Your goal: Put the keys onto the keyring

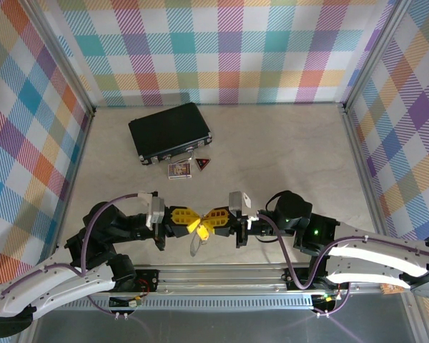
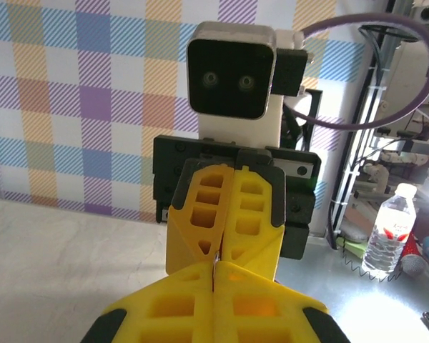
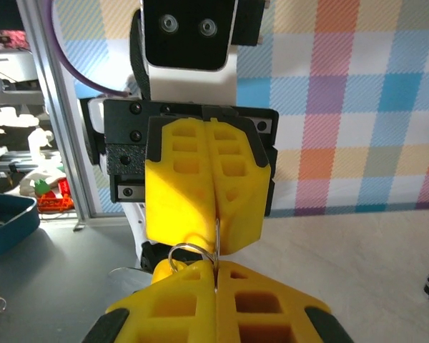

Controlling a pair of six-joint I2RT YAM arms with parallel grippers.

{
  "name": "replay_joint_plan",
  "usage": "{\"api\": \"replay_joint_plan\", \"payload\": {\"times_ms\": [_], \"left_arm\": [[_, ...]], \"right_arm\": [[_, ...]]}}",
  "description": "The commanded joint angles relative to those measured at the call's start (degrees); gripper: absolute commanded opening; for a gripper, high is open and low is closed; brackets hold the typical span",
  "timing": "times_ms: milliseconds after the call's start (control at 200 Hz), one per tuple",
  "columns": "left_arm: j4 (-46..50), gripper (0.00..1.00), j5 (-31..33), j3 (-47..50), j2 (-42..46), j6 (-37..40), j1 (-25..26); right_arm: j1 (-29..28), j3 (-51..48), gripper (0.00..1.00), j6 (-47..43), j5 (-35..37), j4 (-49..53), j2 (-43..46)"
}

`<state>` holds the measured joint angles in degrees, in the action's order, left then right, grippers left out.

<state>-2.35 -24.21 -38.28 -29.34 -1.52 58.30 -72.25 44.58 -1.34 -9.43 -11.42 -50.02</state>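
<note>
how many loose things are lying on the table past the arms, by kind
black case: 1
picture card: 1
red-and-black triangular tag: 1
total: 3
</note>
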Motion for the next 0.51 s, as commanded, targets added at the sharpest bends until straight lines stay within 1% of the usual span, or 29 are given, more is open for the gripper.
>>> {"api": "replay_joint_plan", "payload": {"times_ms": [0, 65, 170, 205, 280, 375, 500], "left_arm": [[3.92, 0.03, 1.62, -2.79, -0.69, 1.40, -0.38], [7.85, 0.11, 3.16, -4.52, -0.98, 2.01, -0.37], [17.58, 0.19, 6.24, -8.82, -2.65, 4.47, -0.40], [22.10, 0.21, 6.81, -10.15, -3.28, 5.59, -0.33], [27.60, 0.23, 6.98, -12.73, -4.20, 7.60, -0.37], [32.01, 0.26, 5.98, -15.37, -4.80, 10.29, -0.35], [36.80, 0.26, 4.14, -19.20, -6.60, 14.45, -0.35]], "right_arm": [[-0.30, 4.29, 0.00, -1.09, 4.04, 5.27, 0.98], [-0.29, 6.92, 0.00, -1.96, 5.55, 11.01, 0.90], [-0.38, 11.55, 0.00, -3.64, 7.04, 19.79, -0.01], [-0.35, 13.34, 0.00, -3.74, 7.22, 22.84, -0.51], [-0.34, 17.56, 0.00, -6.71, 7.58, 29.46, -2.11], [-0.37, 22.57, 0.00, -8.34, 7.34, 36.82, -4.45], [-0.43, 29.23, 0.00, -10.03, 7.57, 46.49, -8.43]]}}
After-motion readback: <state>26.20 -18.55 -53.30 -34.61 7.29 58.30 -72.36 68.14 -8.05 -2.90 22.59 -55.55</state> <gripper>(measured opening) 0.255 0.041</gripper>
